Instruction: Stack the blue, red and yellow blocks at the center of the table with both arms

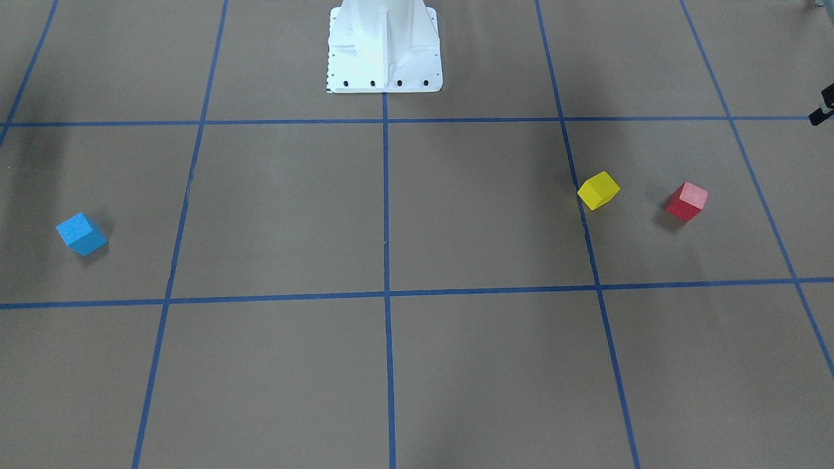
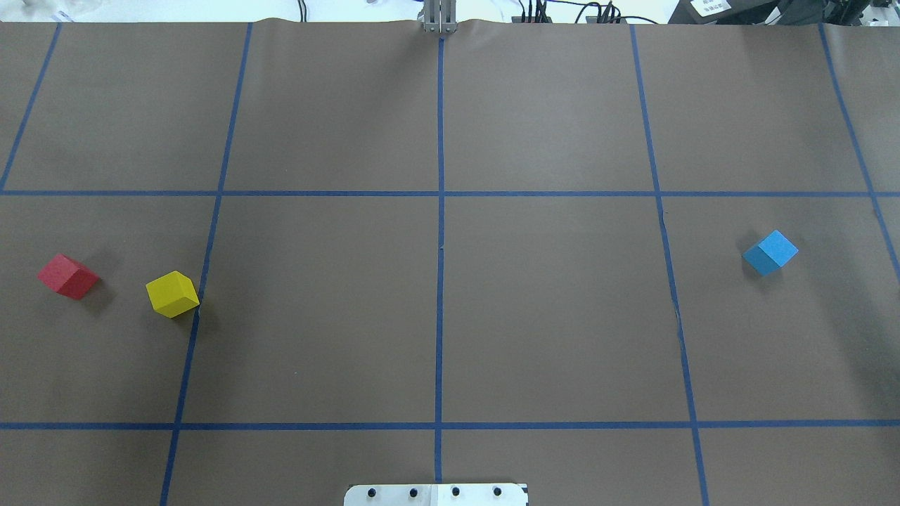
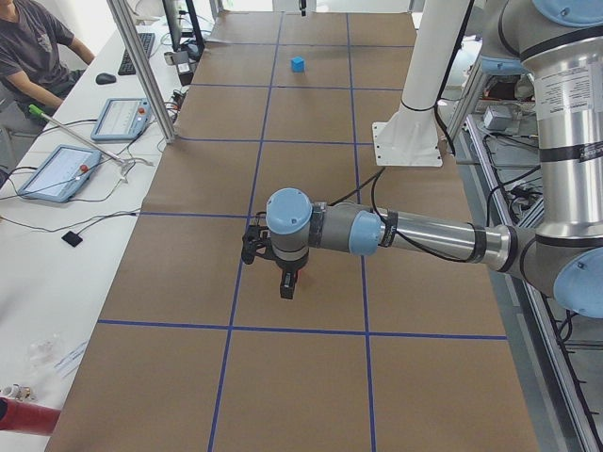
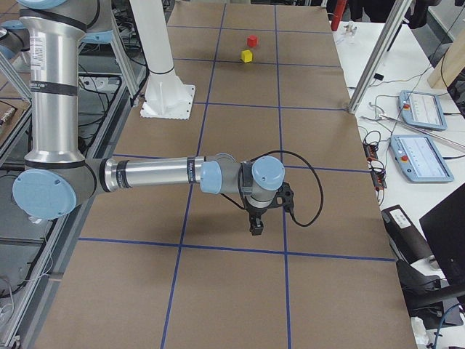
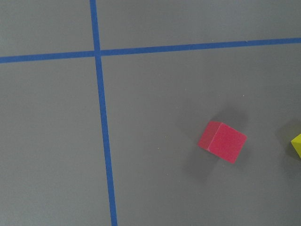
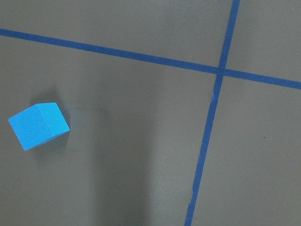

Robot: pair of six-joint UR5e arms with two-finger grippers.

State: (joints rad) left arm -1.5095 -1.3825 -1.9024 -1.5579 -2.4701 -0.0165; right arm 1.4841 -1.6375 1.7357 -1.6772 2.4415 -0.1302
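Red block (image 5: 222, 141) takes up a small part of the nearest view, under the left wrist camera. It rests flat on the brown surface (image 5: 160, 94), off to one side of a crossing of blue tape lines (image 5: 101, 141), and a corner of the yellow block (image 5: 297, 146) shows at that view's right edge. Under the right wrist camera the blue block (image 6: 39, 125) lies alone, also flat, apart from another tape crossing.

A printed label (image 3: 577, 94) wraps the left arm's upright link, but its writing is too small to read.

All three blocks are cubes, with no side longer than another. Each sits turned out of square with the tape grid, its edges slanting across the lines. From overhead, red and yellow lie near each other on the robot's left side, red farther out and yellow with one corner at a tape line. Blue lies well apart from them on the robot's right. All three are in the middle row of squares, far from the central line.

The left gripper (image 3: 287, 281) hangs above the surface with its fingers pointing down, and the right gripper (image 4: 256, 222) does likewise at the other end. The side cameras give the only real look at them, so I cannot tell whether the fingers are released or clenched. Every block stands free on the surface.
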